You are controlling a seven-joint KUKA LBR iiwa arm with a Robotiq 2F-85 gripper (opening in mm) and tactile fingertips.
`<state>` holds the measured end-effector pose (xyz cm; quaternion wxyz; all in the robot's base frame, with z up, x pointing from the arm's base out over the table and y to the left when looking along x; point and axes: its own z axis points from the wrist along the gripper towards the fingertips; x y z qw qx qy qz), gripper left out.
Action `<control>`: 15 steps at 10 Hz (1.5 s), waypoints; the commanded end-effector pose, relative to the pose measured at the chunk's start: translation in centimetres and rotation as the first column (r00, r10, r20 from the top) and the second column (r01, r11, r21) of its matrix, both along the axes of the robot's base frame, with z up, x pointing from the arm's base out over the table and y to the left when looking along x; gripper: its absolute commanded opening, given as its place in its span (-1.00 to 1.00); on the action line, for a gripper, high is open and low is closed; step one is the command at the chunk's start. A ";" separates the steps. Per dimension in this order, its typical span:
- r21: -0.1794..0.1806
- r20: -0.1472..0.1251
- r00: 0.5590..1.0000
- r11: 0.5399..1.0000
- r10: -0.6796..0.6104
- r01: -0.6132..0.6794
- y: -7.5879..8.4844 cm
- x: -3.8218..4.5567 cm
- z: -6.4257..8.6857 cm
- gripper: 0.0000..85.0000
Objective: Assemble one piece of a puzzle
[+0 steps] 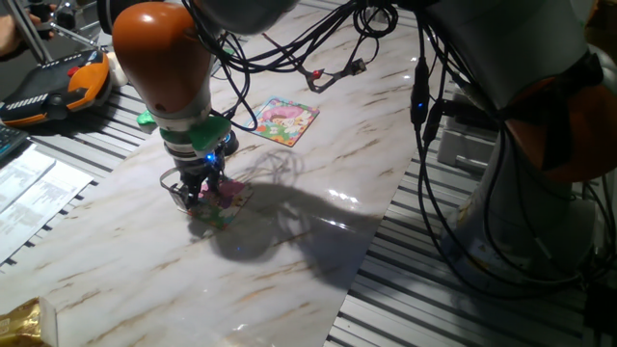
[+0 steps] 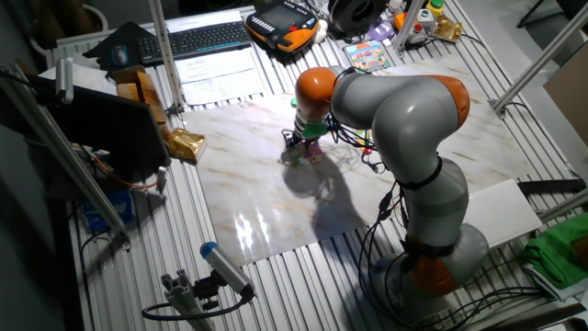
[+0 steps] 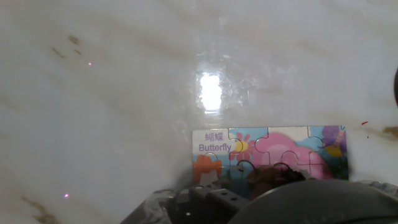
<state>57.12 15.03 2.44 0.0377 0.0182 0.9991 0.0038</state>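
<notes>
Gripper (image 1: 202, 196) down on puzzle board (image 3: 273, 149), piece hidden

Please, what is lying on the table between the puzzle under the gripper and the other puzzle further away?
Nothing lies there. In one fixed view, the stretch between the near puzzle and the far puzzle is bare marble table, crossed only by shadows.

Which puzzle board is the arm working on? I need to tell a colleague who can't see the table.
On the white marble-patterned tabletop, find the orange-and-grey robot arm's gripper. Directly beneath it lies the small rectangular pink-and-blue jigsaw board, labelled "Butterfly" in the hand view. The other colourful square puzzle board lies apart, with nothing over it.
</notes>
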 end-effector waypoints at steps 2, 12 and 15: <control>-0.001 0.000 1.000 1.000 0.000 0.000 -0.1 0.02 -0.1 0.35; 0.001 0.009 1.000 1.000 -0.012 0.012 -0.1 0.01 -0.2 0.49; -0.003 0.012 1.000 1.000 -0.018 0.018 -0.1 -0.01 0.1 0.51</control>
